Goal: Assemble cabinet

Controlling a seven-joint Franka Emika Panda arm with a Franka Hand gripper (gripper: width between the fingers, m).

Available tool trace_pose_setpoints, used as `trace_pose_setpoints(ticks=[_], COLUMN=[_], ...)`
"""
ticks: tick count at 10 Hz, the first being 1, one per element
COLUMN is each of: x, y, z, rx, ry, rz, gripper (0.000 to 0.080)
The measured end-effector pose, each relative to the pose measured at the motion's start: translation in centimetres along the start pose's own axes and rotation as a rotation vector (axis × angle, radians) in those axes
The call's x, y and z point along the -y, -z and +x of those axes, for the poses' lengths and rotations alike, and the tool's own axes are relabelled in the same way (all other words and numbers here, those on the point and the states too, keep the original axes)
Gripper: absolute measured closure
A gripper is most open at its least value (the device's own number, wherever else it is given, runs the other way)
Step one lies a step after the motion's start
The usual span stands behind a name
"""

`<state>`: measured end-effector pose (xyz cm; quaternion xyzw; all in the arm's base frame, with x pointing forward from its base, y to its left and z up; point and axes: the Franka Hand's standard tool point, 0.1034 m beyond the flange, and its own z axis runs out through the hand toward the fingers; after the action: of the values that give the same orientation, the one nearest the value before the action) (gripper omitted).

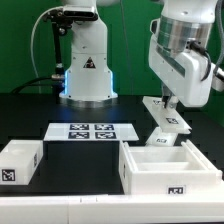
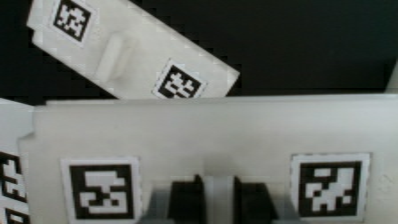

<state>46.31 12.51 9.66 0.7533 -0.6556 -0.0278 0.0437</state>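
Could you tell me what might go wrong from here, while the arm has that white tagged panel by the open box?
1. The gripper pinches the white panel only by its raised handle, so it may twist or slip.
2. The panel hangs close to the cabinet box. It could knock the rim and shift the box.
3. A second tagged panel lies askew just beyond and could be bumped.

Exterior view: off my arm, raised over the worktop's (image 1: 40,112) near edge, facing my base (image 1: 88,72) at the far edge; set back.
Wrist view: rides my wrist, looking past my fingers (image 2: 183,198), very close on tagged white parts (image 2: 196,135).
Shared: those parts beneath my pincer (image 1: 171,104).
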Motion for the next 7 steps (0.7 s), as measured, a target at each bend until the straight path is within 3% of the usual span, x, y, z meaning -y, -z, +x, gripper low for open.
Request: trace_pose_setpoints(ticks=[1,3,5,7], x=[-0.3,-0.5,-0.7,-0.3], y=[-0.3,-0.7,-1.5,-1.6], z=[-0.1,0.4,2.8,2.8], rx=[-0.002,-0.003,0.007,0.001], ry=[0.006,0.011,-0.041,-0.029], rz=[0.046,0.036,0.008,-0.003], gripper=[0.0733,0.0733,0.0733,0.0733])
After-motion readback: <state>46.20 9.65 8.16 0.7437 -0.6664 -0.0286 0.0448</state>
